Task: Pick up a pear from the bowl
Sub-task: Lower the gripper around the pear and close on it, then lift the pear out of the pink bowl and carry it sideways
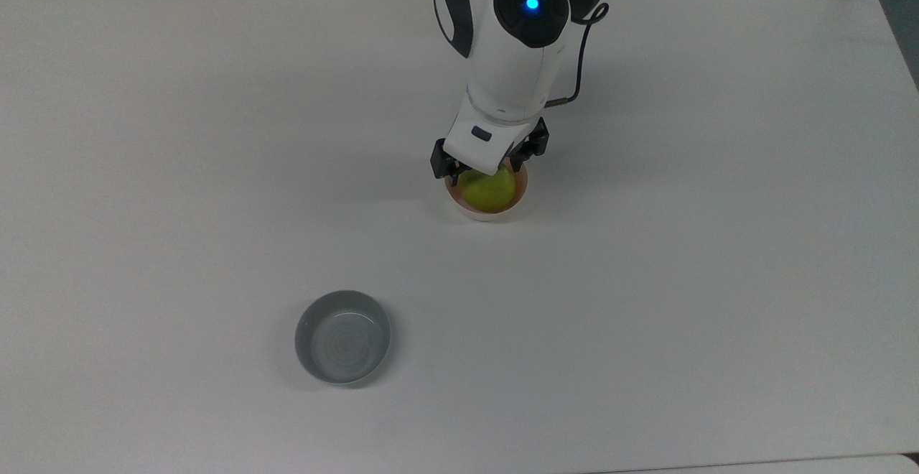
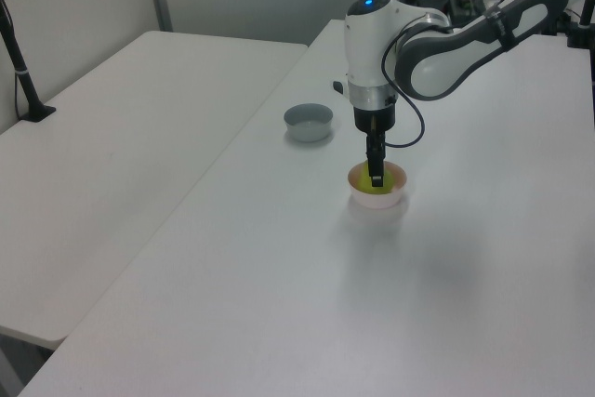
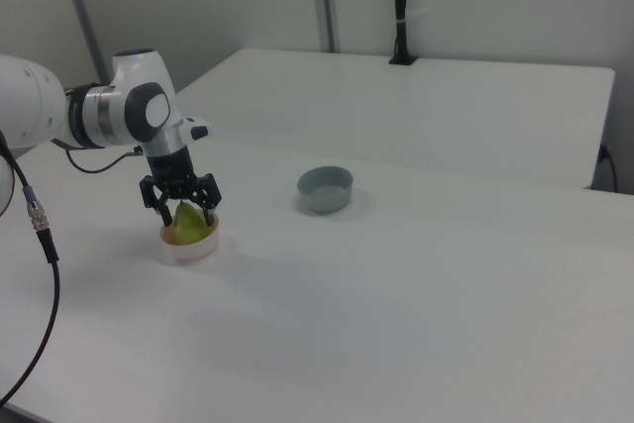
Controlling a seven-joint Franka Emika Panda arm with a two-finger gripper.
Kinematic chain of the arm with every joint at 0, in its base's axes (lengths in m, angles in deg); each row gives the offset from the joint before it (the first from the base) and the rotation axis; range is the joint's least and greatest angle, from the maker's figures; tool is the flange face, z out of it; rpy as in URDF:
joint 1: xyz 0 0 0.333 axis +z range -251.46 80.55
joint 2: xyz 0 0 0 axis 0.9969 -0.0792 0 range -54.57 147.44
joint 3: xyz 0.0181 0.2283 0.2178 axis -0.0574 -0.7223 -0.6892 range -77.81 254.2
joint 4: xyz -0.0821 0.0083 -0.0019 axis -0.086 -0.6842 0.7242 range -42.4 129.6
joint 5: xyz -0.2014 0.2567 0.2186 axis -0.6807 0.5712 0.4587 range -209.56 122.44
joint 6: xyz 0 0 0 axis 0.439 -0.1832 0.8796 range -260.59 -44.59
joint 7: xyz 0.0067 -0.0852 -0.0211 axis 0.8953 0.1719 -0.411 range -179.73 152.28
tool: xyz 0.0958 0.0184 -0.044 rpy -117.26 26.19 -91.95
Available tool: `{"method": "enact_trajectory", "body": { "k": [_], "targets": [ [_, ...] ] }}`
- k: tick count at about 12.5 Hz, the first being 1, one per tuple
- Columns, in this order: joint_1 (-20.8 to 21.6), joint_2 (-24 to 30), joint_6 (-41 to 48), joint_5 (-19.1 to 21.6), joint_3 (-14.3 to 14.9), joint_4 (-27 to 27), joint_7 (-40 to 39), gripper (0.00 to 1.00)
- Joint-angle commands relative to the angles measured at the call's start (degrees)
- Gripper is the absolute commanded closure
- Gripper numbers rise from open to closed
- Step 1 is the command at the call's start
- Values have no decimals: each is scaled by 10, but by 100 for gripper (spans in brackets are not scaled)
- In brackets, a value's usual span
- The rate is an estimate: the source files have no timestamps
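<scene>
A yellow-green pear (image 1: 490, 190) sits in the small pale pink bowl (image 1: 490, 214) near the table's middle. My gripper (image 1: 482, 171) hangs straight down over it, open, with one dark finger (image 1: 441, 166) on each side of the pear's top and the tips lowered to about the bowl's rim. In the right view the gripper (image 3: 185, 215) straddles the pear (image 3: 190, 224) above the bowl (image 3: 193, 249), with small gaps beside the fruit. In the left view the gripper (image 2: 376, 177) hides most of the pear (image 2: 369, 191) in the bowl (image 2: 388, 201).
A grey bowl (image 1: 342, 337) with a ringed inside stands alone towards the top view's lower left, well away from the pink one; it shows too in the grey bowl (image 2: 309, 122) and grey bowl (image 3: 326, 188) positions. A second white table (image 2: 112, 127) adjoins.
</scene>
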Motion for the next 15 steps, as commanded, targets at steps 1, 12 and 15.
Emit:
{"method": "enact_trajectory", "body": {
  "k": [1, 12, 15],
  "targets": [
    [8, 3, -18, -15, 5, 13, -5, 4],
    [10, -10, -31, -15, 5, 13, -4, 15],
    [10, -10, -30, -15, 5, 13, -5, 28]
  ]
}}
